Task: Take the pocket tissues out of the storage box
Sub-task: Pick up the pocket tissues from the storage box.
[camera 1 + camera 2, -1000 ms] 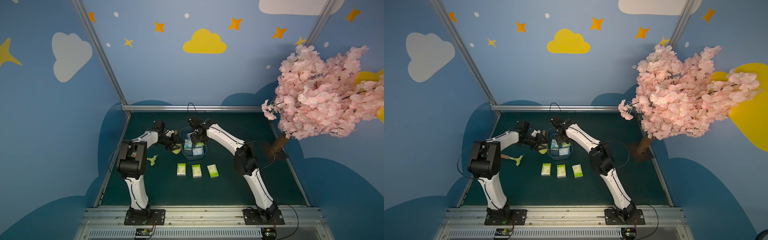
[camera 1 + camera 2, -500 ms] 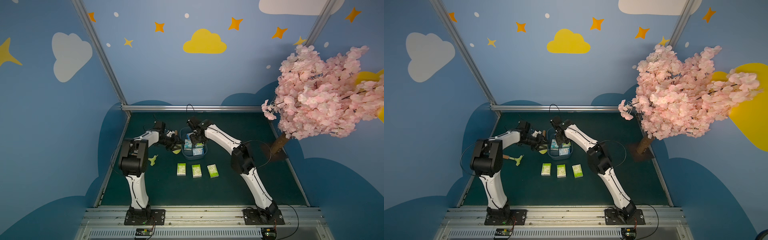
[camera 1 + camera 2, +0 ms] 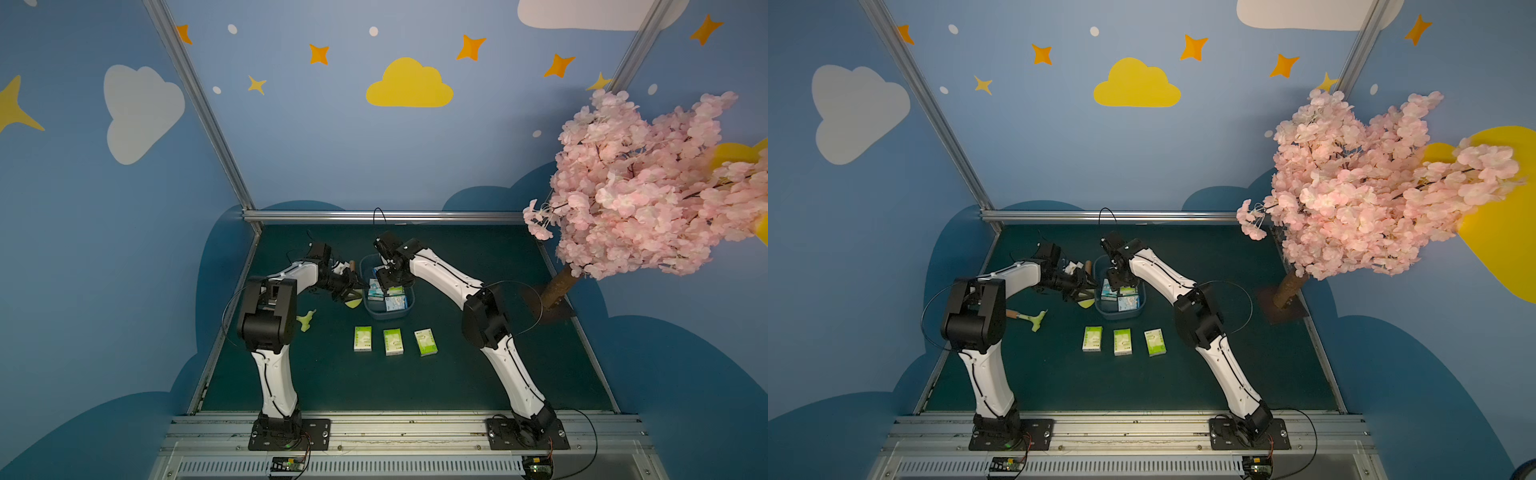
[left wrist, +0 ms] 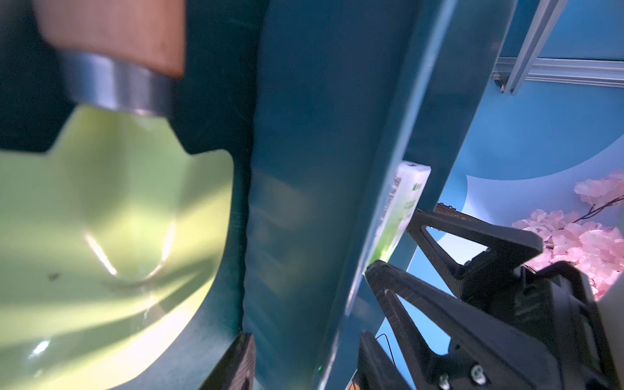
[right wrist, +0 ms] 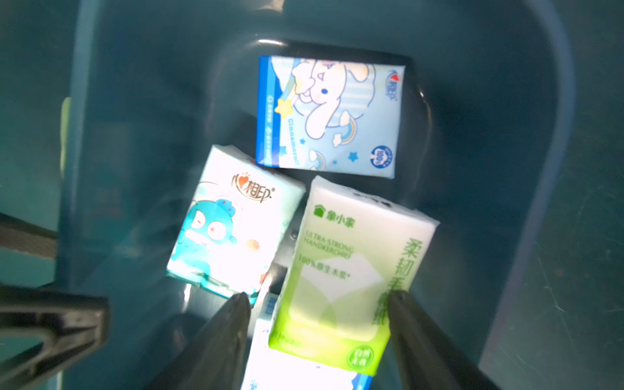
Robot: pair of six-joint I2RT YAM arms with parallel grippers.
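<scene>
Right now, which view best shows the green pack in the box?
Right wrist: green pack face-on, print readable, inside the right gripper. Left wrist: only its edge past the box rim. Both top views: a speck.

1. Left arm (image 3: 291, 275) stretched low, forward and inward; left gripper (image 4: 304, 347) jaws stood apart, grip unclear.
2. Right arm (image 3: 440, 274) arched forward; right gripper (image 5: 317, 300) pointed down, jaws parted.

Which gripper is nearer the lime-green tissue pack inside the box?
Right. The right gripper straddles the lime-green pack; the left gripper straddles the storage box's side wall.
</scene>
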